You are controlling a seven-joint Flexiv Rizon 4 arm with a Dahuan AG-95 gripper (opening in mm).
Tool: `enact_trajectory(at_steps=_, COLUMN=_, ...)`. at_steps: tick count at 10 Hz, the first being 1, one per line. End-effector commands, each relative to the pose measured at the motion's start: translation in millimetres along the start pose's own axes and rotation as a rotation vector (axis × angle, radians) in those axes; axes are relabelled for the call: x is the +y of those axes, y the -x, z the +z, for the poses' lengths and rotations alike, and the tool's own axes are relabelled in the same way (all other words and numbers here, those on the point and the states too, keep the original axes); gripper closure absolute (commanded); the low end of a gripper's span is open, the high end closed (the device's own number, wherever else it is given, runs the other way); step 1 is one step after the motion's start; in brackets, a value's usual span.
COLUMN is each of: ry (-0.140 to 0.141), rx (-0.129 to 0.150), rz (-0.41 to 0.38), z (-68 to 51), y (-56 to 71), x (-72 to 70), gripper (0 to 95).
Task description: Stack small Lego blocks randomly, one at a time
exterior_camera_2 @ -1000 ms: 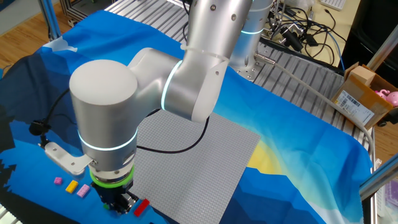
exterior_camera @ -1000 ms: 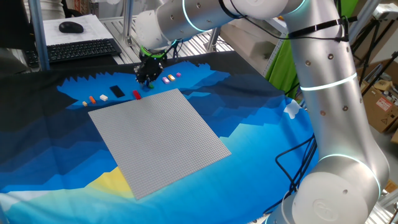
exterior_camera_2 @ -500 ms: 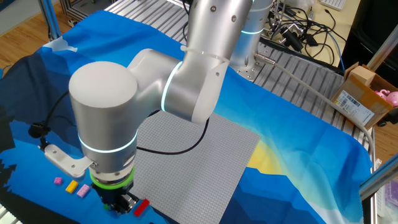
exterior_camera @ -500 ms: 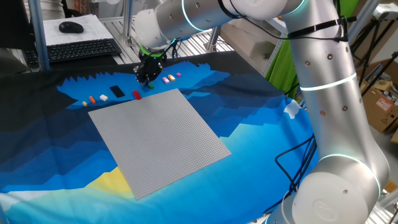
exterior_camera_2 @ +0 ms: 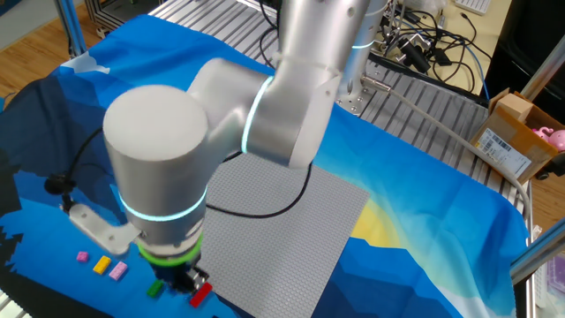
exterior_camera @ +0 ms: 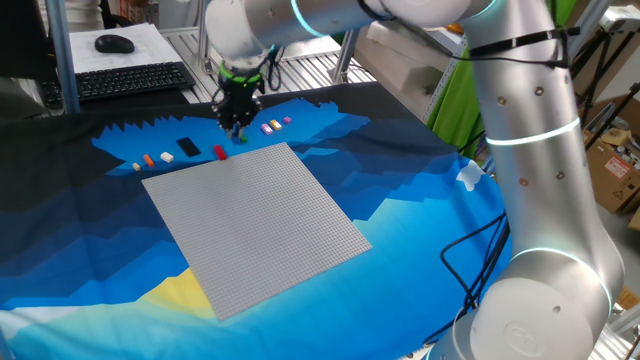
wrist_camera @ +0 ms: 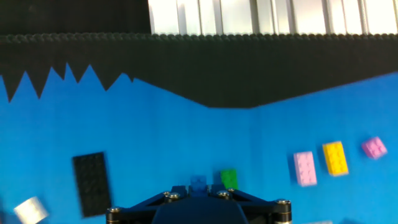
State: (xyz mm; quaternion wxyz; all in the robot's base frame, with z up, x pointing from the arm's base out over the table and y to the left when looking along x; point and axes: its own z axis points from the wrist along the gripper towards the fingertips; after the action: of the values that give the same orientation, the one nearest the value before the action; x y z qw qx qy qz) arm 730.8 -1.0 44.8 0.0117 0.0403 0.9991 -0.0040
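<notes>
My gripper (exterior_camera: 236, 122) hangs just above the blue cloth behind the far corner of the grey baseplate (exterior_camera: 260, 225). In the hand view it is shut on a small blue Lego block (wrist_camera: 198, 183) held between the fingertips. A green block (wrist_camera: 229, 178) lies on the cloth just right of it and also shows in the other fixed view (exterior_camera_2: 155, 287). A red block (exterior_camera: 219, 152) lies by the baseplate's edge. A pink block (wrist_camera: 305, 168), a yellow block (wrist_camera: 335, 157) and a purple block (wrist_camera: 374, 147) lie to the right.
A flat black block (wrist_camera: 91, 183) and a white block (wrist_camera: 29, 210) lie to the left, with an orange block (exterior_camera: 148, 160) beyond them. A keyboard (exterior_camera: 130, 80) and mouse (exterior_camera: 114, 43) sit behind the cloth.
My gripper has risen off the cloth and shifted slightly left. The green block beside it now shows uncovered in the other fixed view.
</notes>
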Motion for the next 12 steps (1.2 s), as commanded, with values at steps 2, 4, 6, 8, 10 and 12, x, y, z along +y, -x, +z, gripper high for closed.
enact_trajectory(at_steps=2, ry=0.000, rx=0.059, rz=0.024, z=-8.7, y=-4.3, x=-2.0, gripper=95.0)
enact_trajectory(at_steps=4, ry=0.001, rx=0.060, rz=0.050, z=-6.6, y=-1.4, x=-2.2, gripper=95.0)
enact_trajectory(at_steps=6, ry=-0.007, rx=0.060, rz=0.079, z=-4.5, y=0.5, x=-2.8, gripper=95.0)
enact_trajectory(at_steps=8, ry=-0.024, rx=0.061, rz=0.080, z=-4.5, y=0.5, x=-2.8, gripper=95.0)
enact_trajectory(at_steps=10, ry=-0.043, rx=0.057, rz=0.099, z=-4.5, y=0.5, x=-2.8, gripper=95.0)
enact_trajectory(at_steps=12, ry=-0.044, rx=0.071, rz=0.114, z=-4.5, y=0.5, x=-2.8, gripper=95.0)
